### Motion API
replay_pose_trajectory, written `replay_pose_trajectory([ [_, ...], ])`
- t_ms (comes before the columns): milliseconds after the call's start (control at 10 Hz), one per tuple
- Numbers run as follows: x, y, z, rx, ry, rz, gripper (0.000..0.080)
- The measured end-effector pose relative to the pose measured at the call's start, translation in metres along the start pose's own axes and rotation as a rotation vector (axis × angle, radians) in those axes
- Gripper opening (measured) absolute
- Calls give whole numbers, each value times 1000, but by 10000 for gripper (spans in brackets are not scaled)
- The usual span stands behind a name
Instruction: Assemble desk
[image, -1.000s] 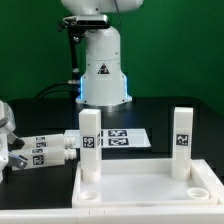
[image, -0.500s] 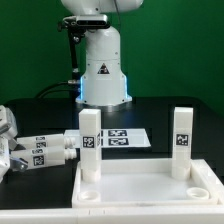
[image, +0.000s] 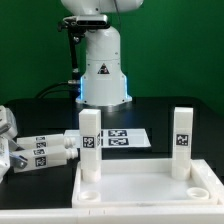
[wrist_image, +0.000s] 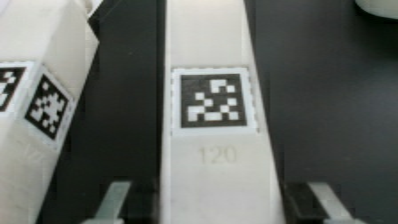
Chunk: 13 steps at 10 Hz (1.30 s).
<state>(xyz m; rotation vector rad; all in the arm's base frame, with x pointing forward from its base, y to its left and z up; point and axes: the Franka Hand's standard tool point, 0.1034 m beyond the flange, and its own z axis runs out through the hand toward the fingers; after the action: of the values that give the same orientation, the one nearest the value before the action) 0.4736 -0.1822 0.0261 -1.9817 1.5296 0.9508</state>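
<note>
The white desk tabletop (image: 140, 188) lies rim-up at the front. Two tagged legs stand upright in its far corner sockets, one (image: 90, 145) on the exterior view's left and one (image: 182, 140) on its right. Two more legs lie on the black table to the left, one (image: 58, 141) behind the other (image: 42, 156). My gripper (image: 7, 152) is at the frame's left edge over their ends. In the wrist view my gripper (wrist_image: 217, 205) straddles one lying leg (wrist_image: 214, 60). Its fingers (wrist_image: 116, 200) press on each side, so it is closed on the leg. The second lying leg (wrist_image: 45, 90) is alongside.
The marker board (image: 125, 138) lies flat behind the tabletop, between the two upright legs. The robot's white base (image: 103, 65) stands at the back centre. A green wall closes off the rear.
The fingers have drawn in toward the lying leg from a wider stance. That leg has shifted slightly to the right; the arm, the other legs and the tabletop stay where they were.
</note>
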Motion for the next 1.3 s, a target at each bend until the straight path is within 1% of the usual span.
replay_pose_trajectory([
  [100, -14, -7, -19, 20, 2, -25, 284],
  [200, -28, -16, -43, 36, 35, -62, 284],
  [300, -34, -24, -57, 28, 103, -89, 284],
  [400, -33, -24, -51, 31, 167, -75, 284],
  [500, -33, -28, -47, 48, 240, -83, 284],
  [600, -32, -34, -48, 66, 306, -94, 284],
  [700, -37, -43, -53, 77, 377, -116, 285],
  [800, -52, -58, -74, 60, 427, -170, 285],
  [900, -62, -78, -97, 67, 490, -229, 285],
  [1000, -64, -89, -103, 30, 595, -310, 285],
  [1100, -64, -93, -99, 47, 640, -311, 285],
  [1200, -62, -99, -100, 76, 726, -321, 285],
  [1300, -66, -107, -99, 98, 791, -331, 285],
])
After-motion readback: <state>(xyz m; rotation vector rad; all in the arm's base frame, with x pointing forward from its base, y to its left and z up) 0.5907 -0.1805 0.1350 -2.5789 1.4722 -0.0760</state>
